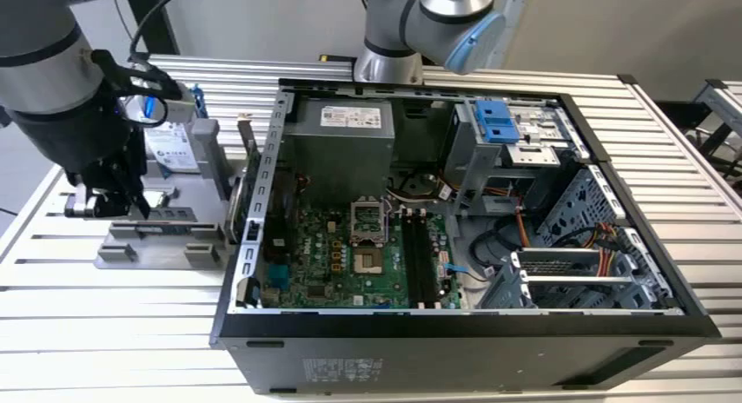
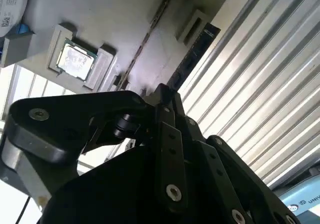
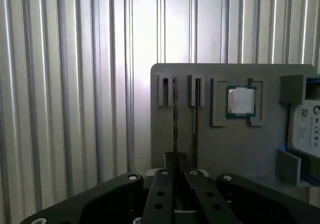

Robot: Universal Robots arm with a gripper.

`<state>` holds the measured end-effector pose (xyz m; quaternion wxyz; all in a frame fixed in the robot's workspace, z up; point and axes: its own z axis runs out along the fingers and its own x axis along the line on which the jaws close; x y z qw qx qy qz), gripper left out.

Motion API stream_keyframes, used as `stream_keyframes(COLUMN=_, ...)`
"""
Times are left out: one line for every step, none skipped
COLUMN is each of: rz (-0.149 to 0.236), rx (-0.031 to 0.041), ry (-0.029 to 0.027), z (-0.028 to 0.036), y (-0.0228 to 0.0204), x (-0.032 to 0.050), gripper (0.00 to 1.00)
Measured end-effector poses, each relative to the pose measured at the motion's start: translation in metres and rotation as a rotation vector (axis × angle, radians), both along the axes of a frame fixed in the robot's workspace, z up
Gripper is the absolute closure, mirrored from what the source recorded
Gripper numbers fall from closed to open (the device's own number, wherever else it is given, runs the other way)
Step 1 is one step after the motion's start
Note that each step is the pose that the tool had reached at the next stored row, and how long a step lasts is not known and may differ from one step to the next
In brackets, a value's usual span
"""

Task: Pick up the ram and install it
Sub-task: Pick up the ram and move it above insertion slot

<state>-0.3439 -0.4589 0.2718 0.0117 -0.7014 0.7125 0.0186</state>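
The ram (image 3: 175,119) is a thin stick lifted clear of its slot in the grey holder (image 3: 225,149), and it looks dark in the second wrist view (image 2: 194,51). My gripper (image 3: 176,159) is right at its near end with the fingers drawn together around it, as the second wrist view (image 2: 164,91) also shows. In the exterior view the gripper (image 1: 110,203) sits low over the holder (image 1: 156,238) at the left. The motherboard's black slots (image 1: 423,255) lie inside the open case.
A second stick (image 3: 195,116) stands in the neighbouring slot. A silver processor (image 3: 241,101) and a hard drive (image 3: 306,129) share the holder. The open computer case (image 1: 464,333) fills the middle of the ribbed table, and another arm (image 1: 429,21) stands behind it.
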Motion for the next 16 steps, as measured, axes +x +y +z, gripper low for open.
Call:
stream_keyframes(rz=0.000, rx=0.0000, ry=0.0001, z=0.0044, y=0.0000, x=0.0000, gripper=1.00)
stream_keyframes(rz=0.000, rx=-0.0001, ry=0.0001, z=0.0089, y=0.0000, x=0.0000, gripper=1.00)
stream_keyframes(rz=0.000, rx=0.0000, ry=0.0000, z=0.0135, y=0.0000, x=0.0000, gripper=1.00)
stream_keyframes(rz=0.000, rx=-0.0001, ry=0.0001, z=0.0180, y=0.0000, x=0.0000, gripper=1.00)
stream_keyframes(rz=0.000, rx=-0.0001, ry=0.0001, z=0.0226, y=0.0000, x=0.0000, gripper=1.00)
stream_keyframes(rz=0.000, rx=0.0000, ry=0.0000, z=0.0271, y=0.0000, x=0.0000, gripper=1.00)
stream_keyframes(rz=0.000, rx=-0.0001, ry=0.0002, z=0.0315, y=0.0000, x=0.0000, gripper=1.00)
stream_keyframes(rz=0.000, rx=0.0000, ry=0.0000, z=0.0361, y=0.0000, x=0.0000, gripper=1.00)
stream_keyframes(rz=0.000, rx=0.0000, ry=0.0000, z=0.0407, y=0.0000, x=0.0000, gripper=1.00)
stream_keyframes(rz=0.000, rx=-0.0001, ry=0.0001, z=0.0454, y=0.0000, x=0.0000, gripper=1.00)
stream_keyframes(rz=0.000, rx=0.0000, ry=0.0000, z=0.0500, y=0.0000, x=0.0000, gripper=1.00)
stream_keyframes(rz=0.000, rx=0.0000, ry=0.0000, z=0.0545, y=0.0001, x=0.0001, gripper=1.00)
stream_keyframes(rz=0.000, rx=-0.0001, ry=0.0001, z=0.0591, y=0.0001, x=0.0001, gripper=1.00)
stream_keyframes(rz=0.000, rx=0.0000, ry=0.0000, z=0.0638, y=0.0003, x=0.0001, gripper=1.00)
stream_keyframes(rz=0.000, rx=-0.0001, ry=0.0001, z=0.0682, y=0.0004, x=0.0000, gripper=1.00)
stream_keyframes(rz=0.000, rx=-0.0001, ry=0.0001, z=0.0728, y=0.0004, x=0.0000, gripper=1.00)
